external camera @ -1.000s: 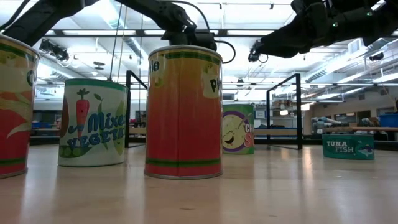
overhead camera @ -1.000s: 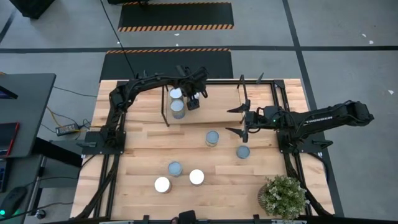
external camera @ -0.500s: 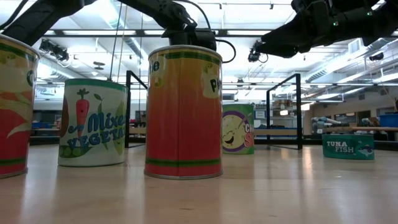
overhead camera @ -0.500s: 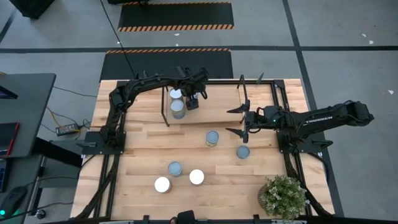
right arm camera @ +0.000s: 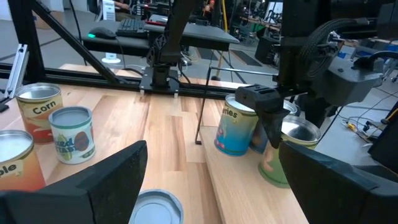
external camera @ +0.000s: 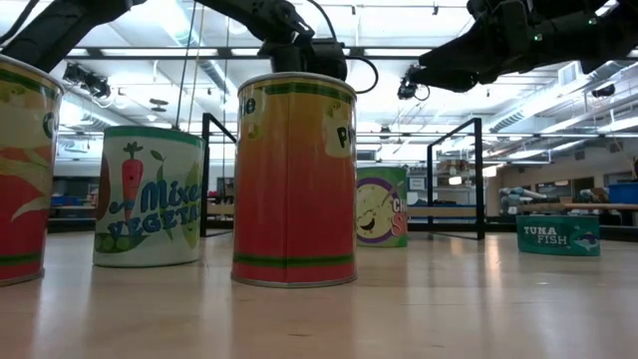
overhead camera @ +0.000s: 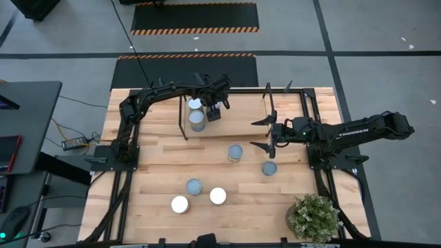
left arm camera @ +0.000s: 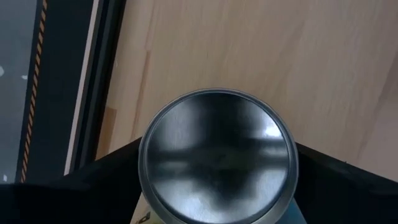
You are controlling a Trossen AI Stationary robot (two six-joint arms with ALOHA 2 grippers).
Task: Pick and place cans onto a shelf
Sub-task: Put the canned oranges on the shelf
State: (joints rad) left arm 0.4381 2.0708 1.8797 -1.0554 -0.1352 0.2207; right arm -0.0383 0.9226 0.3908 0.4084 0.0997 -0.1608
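In the high view, the tabletop has three cans grouped near its front edge: a white-topped can farthest left, a grey-topped can just behind it, and a second white-topped can beside them. Bare wood lies open between this group and the shelf at the back.

On the shelf's left end, two cans stand touching: one white-topped, one grey-topped. The left end effector sits just beside them, open around a third can. The left wrist view shows that can's silver lid filling the gap between the dark fingers, with the shelf's left edge and black frame rod close by; from above the end effector hides it.

Right of centre, a mid-table can and another grey-topped can stand near each other, with the right end effector just behind them, its fingers spread wide and released. That makes eight cans counted: three on the shelf, five on the tabletop.

The right wrist view shows the left end effector's can standing by the blue-labelled shelf can. The low view reads labels: a mixed vegetables label and a flat tuna tin.

A potted plant fills the front right corner.
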